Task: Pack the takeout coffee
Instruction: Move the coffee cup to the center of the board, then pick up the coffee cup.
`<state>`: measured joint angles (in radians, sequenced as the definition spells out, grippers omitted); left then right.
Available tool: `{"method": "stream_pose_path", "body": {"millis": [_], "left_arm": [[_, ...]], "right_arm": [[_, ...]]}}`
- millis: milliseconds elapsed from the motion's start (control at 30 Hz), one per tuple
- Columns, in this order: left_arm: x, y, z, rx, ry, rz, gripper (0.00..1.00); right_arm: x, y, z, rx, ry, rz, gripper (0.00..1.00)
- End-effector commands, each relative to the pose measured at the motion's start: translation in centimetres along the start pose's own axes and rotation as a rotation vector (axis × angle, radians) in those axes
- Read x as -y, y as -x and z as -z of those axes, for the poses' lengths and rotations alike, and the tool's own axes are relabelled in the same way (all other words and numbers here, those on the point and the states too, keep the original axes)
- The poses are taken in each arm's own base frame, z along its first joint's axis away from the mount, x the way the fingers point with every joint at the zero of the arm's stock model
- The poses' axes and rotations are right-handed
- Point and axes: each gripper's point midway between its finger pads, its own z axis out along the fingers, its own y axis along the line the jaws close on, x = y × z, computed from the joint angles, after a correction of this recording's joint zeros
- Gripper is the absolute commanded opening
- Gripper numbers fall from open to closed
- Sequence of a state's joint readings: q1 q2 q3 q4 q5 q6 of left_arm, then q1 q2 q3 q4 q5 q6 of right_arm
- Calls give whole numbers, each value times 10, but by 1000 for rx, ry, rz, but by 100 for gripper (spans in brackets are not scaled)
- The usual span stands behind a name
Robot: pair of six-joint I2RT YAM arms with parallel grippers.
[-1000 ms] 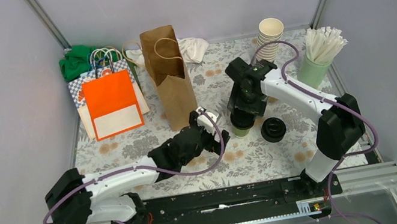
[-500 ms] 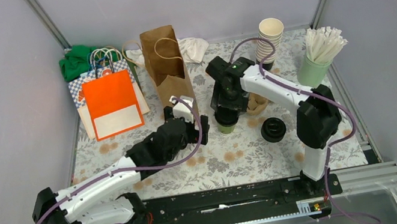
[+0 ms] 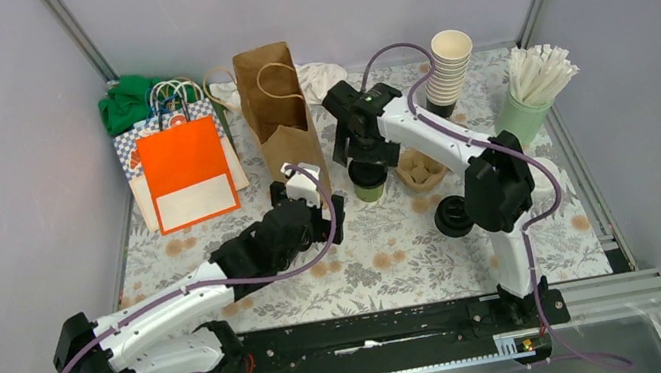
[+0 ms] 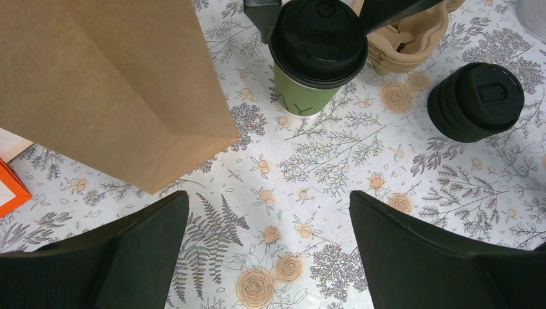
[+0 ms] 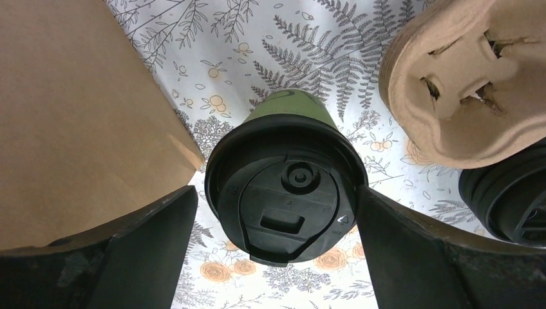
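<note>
A flowery worktop [image 3: 391, 268] holds everything. In the top view, a tall brown paper bag [image 3: 282, 134] stands toward 11 o'clock from the worktop's middle. The left arm's fingers [image 4: 148, 244] are spread wide apart with nothing between them. The right arm's fingers [image 5: 141, 244] sit one on each side of a black lid. They are loose, with a thin gap on the bag side. A brown cardboard cup holder [image 3: 420, 169] lies near the middle.

The small dark-green paper cup with a round black lid [image 3: 368, 180] stands upright on the worktop between the right arm's fingers. The bag is at its 9 o'clock, the holder at its 3 o'clock and the left arm's fingers at its 8 o'clock. A stack of black lids [image 3: 453, 215] sits at its 4 o'clock.
</note>
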<state>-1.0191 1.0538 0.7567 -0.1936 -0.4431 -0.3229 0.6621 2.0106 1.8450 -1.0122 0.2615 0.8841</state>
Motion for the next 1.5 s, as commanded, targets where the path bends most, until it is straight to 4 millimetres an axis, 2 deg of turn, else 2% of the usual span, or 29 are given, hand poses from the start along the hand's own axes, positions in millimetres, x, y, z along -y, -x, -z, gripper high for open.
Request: {"method": "stream_pose_path", "body": {"millis": [0,100,200,300,433,500,600,700,867,1000,1067,1100,1200,1367,1467], "left_arm": [[-3,6,0,23,17,19,99],[-3,4,-1,16,14,16,99],[0,6,-1,18,-1,18,99],[9,8,-3,23,-42,11,99],[25,15,-13,38,-96,8,99],[35,24,-21,59,-126,5,99],[58,49,-33,97,-183,10,99],[78,71,-47,121,-226,5,99],[107,111,-65,179,-283,-5,99],[126,142,-82,237,-308,-40,99],[132,155,-92,263,-317,-51,99],[135,156,-102,261,-324,-55,99],[140,179,-123,279,-381,-14,99],[125,212,-159,341,-379,38,99],[118,228,-176,384,-369,56,95]], "right_arm": [[-5,12,5,36,0,23,100],[-5,22,16,61,11,42,100],[0,44,41,135,34,81,100],[16,65,66,208,62,97,100],[52,88,90,263,52,41,100],[77,103,99,294,4,-1,99],[110,130,115,336,-28,-88,90],[142,154,128,379,-48,-175,87],[179,190,140,430,-29,-317,83],[188,215,138,461,43,-399,77],[189,226,138,476,70,-434,69],[190,232,139,483,76,-448,66],[194,246,136,491,81,-488,64],[191,261,128,489,117,-535,58],[186,268,120,480,139,-554,55]]}}
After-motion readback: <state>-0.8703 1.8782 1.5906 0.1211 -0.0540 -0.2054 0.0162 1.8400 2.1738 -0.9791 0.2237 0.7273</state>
